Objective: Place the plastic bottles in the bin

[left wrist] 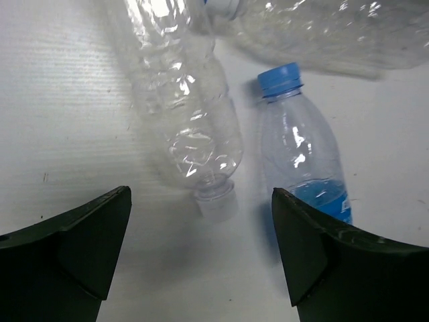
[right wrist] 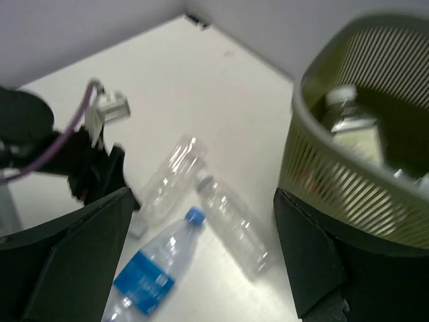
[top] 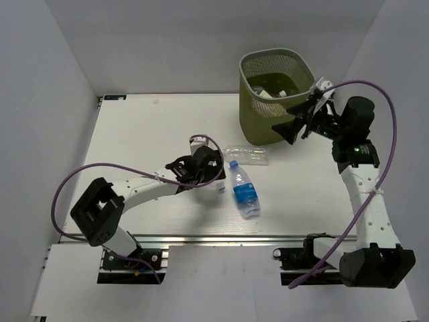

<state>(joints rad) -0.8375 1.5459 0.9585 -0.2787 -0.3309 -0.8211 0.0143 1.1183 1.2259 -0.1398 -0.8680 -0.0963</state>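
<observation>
— What is lying closest to the near edge of the tabletop point(top: 144, 131)?

— The blue-capped bottle point(top: 244, 191) point(left wrist: 303, 157) point(right wrist: 155, 270) is lying on its side around the middle, with its cap pointing toward the far edge. Just to its left, the left gripper point(top: 201, 169) point(left wrist: 201, 196) is hovering with its fingers spread wide and nothing between them (I cannot tell whether it is touching anything). A crumpled clear bottle point(left wrist: 191, 114) point(right wrist: 167, 178) is lying below it, its white cap sitting in the gap.

— And farther back?

— A second clear bottle point(top: 248, 155) point(left wrist: 322, 33) point(right wrist: 231, 225) is lying crosswise just past the blue cap. Beyond that, the bin point(top: 265, 127) point(right wrist: 332, 181) is standing toward the far right corner, and a white-capped bottle point(right wrist: 348, 124) is resting inside it.

— What about the other arm?

— The right gripper point(top: 289, 121) point(right wrist: 201, 198) is hanging in the air beside the bin's near right wall, with its jaws apart and empty.
</observation>
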